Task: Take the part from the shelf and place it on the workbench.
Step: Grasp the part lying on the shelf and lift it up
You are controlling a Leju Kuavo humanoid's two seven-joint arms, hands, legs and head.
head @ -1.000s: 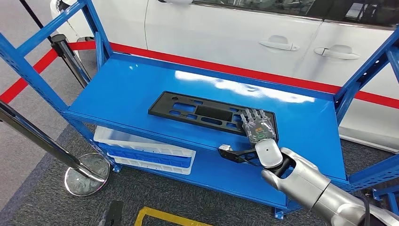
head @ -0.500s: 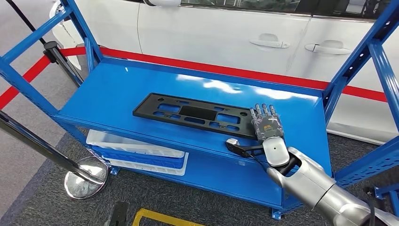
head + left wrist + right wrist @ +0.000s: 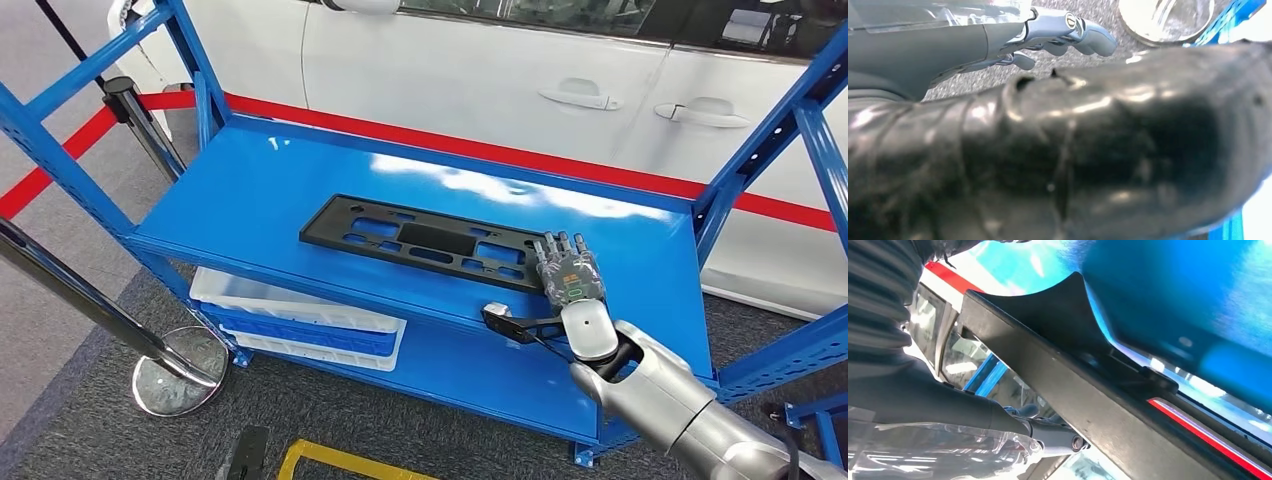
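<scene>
Black slotted part (image 3: 428, 243) flat on blue shelf (image 3: 260, 190), long side parallel to front edge. Right hand (image 3: 567, 280) at the part's right end: fingers laid flat over the top face, wrist camera jutting out in front on its bracket; probably set for a pinch across the end, not yet pressed together on it. Contact from beneath hidden. Left hand (image 3: 1063, 32) hanging near the floor, fingers curled in, holding nothing. Workbench out of frame. Right wrist view blurred, part edge (image 3: 1088, 405) close against lens.

Silver right arm (image 3: 670, 395), white ball wrist, grey hand (image 3: 570, 278) with green-marked back, dark fingers (image 3: 553, 247).
</scene>
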